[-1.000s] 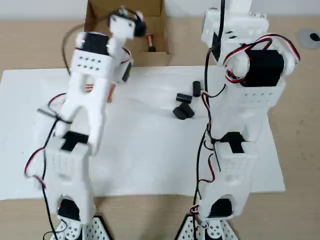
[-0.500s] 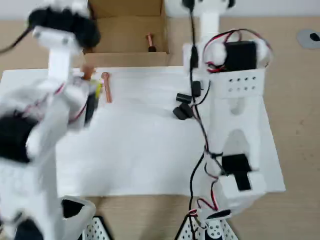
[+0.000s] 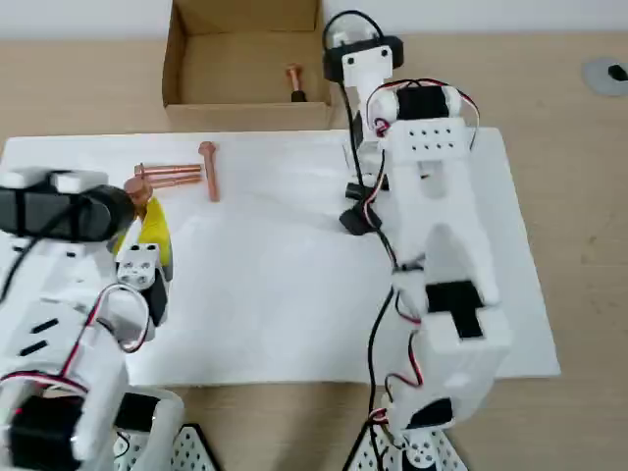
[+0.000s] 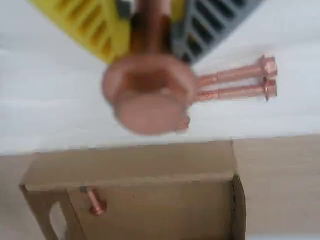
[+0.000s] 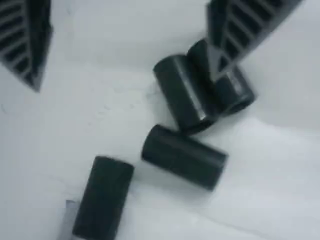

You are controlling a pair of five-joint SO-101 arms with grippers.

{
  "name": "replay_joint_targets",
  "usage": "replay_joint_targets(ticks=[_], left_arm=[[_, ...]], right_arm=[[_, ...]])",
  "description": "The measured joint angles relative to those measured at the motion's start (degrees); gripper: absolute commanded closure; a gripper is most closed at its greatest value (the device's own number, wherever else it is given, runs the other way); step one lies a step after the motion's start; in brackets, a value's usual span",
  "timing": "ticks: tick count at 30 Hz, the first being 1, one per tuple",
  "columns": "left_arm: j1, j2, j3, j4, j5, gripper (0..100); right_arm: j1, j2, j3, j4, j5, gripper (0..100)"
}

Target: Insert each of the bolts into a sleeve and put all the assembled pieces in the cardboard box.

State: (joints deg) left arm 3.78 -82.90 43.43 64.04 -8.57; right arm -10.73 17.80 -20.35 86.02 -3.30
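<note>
My left gripper [image 3: 147, 211] is shut on a copper bolt [image 3: 137, 190] above the left side of the white sheet. In the left wrist view its yellow and grey fingers [image 4: 85, 25] clamp the shaft, and the bolt head [image 4: 150, 92] faces the camera. Two bolts [image 3: 172, 174] lie side by side on the sheet, with a third bolt [image 3: 208, 167] next to them. My right gripper [image 5: 125, 75] hangs open just over several black sleeves [image 5: 182, 157], one finger on each side of the cluster. The sleeves [image 3: 357, 221] lie beside the right arm.
The cardboard box [image 3: 245, 116] stands at the far edge of the sheet and holds one bolt-and-sleeve piece [image 3: 294, 83]. The white sheet [image 3: 275, 285] has free room in its middle and front. A small round object [image 3: 606, 74] lies at the far right.
The left arm has pulled back from the box to the near left and now holds a bolt. The right arm has folded forward and brought its gripper down over the sleeves.
</note>
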Motion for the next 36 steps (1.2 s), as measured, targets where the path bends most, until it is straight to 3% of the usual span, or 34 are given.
replay_joint_targets(ticks=[4,9,20,36], left_arm=[[0.00,-7.65,11.16,-6.07,0.09,99],[0.00,-13.89,16.62,-7.47,0.09,99],[0.00,-17.67,17.85,-7.56,0.09,99],[0.00,-17.67,17.85,-7.56,0.09,99]], right_arm=[[1.58,8.26,-5.80,-0.18,-1.14,74.2],[3.34,16.35,-14.07,1.49,-5.98,74.2],[3.16,27.43,-24.09,8.70,-6.95,74.2],[3.34,31.30,-26.99,12.66,-6.95,75.9]])
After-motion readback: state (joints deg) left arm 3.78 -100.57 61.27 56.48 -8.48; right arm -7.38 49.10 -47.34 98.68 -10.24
